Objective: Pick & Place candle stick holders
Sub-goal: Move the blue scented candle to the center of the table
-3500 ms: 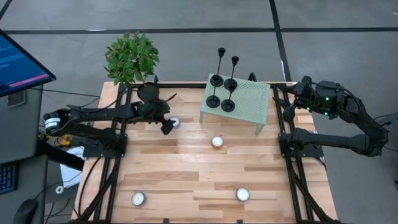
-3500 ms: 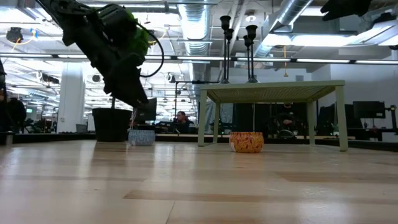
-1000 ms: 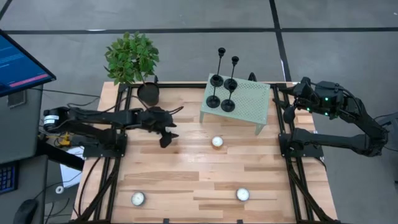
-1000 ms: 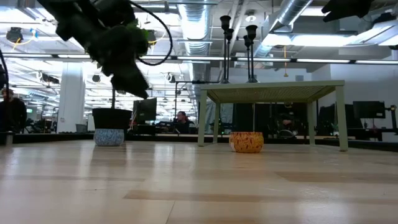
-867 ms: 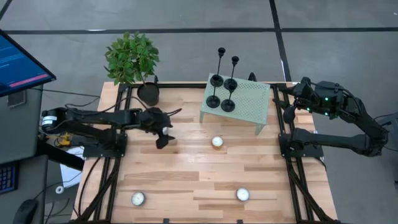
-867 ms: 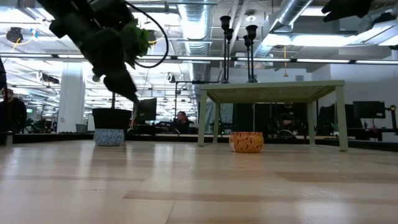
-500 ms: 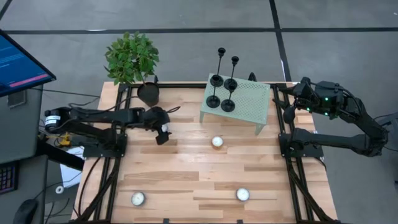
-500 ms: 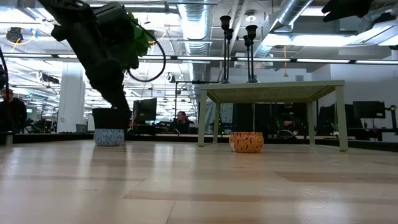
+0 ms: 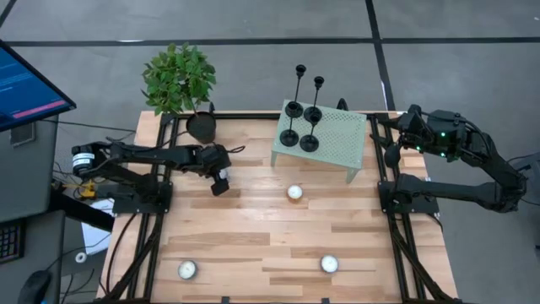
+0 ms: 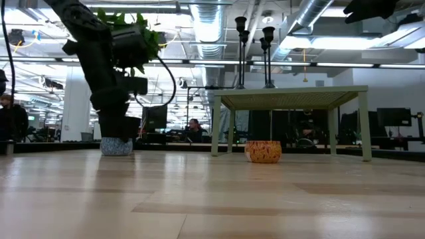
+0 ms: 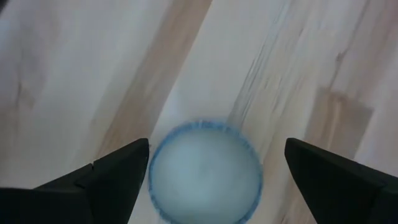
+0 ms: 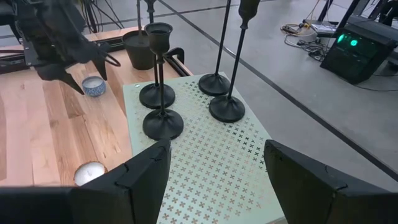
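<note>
The left arm reaches in low, its tool (image 9: 220, 182) pointing straight down with fingers spread wide. The right arm is folded back at the side, its tool (image 12: 214, 177) raised, fingers apart.

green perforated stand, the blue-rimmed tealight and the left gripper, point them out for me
green perforated stand (image 9: 342, 139), high view, bare part of its top.
blue-rimmed tealight (image 11: 205, 171), left wrist view, middle of its pale top.
left gripper (image 9: 219, 187), high view, midway between its open fingertips, over the tealight.
</note>
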You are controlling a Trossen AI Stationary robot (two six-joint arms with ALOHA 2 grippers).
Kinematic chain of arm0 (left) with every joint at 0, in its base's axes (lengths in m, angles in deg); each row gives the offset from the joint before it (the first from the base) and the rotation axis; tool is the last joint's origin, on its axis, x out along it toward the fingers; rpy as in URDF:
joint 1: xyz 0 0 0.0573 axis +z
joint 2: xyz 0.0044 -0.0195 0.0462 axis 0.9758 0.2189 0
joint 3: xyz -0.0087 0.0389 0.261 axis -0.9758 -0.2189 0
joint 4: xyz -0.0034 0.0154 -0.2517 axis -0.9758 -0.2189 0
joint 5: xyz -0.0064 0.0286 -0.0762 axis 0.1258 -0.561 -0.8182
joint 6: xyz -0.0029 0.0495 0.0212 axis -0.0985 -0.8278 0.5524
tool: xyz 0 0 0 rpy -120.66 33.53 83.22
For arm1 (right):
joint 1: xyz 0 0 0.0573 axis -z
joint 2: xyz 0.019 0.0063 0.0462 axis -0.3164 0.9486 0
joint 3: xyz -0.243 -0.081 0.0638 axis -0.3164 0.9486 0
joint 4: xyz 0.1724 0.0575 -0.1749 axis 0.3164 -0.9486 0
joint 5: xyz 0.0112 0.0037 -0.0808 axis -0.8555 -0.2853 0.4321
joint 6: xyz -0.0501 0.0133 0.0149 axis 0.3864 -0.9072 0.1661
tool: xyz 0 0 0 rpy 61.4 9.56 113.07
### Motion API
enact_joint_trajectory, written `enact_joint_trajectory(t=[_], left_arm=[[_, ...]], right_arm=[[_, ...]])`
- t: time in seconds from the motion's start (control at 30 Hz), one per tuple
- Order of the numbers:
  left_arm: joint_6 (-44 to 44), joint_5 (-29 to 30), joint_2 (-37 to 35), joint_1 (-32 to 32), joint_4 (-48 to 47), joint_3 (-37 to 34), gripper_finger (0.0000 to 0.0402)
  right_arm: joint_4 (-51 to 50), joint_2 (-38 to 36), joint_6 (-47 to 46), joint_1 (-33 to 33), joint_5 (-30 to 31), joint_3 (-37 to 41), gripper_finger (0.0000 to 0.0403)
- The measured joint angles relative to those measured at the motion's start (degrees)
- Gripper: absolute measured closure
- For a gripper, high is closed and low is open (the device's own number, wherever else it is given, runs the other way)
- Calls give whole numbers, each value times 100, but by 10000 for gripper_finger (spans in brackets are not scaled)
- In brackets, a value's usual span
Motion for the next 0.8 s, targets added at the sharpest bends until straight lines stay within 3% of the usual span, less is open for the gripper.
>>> enact_joint_trajectory(t=[0.33, 0.67, 0.8], left_arm=[[30, -4, 47, 52, -36, -107, 30], [147, 18, 27, 47, 17, -84, 126], [433, 12, 58, 46, -139, -127, 144]], right_arm=[[-2, 0, 0, 0, 1, 0, 154], [0, 0, -72, 0, 4, 0, 154], [0, -2, -74, 0, 4, 0, 154]])
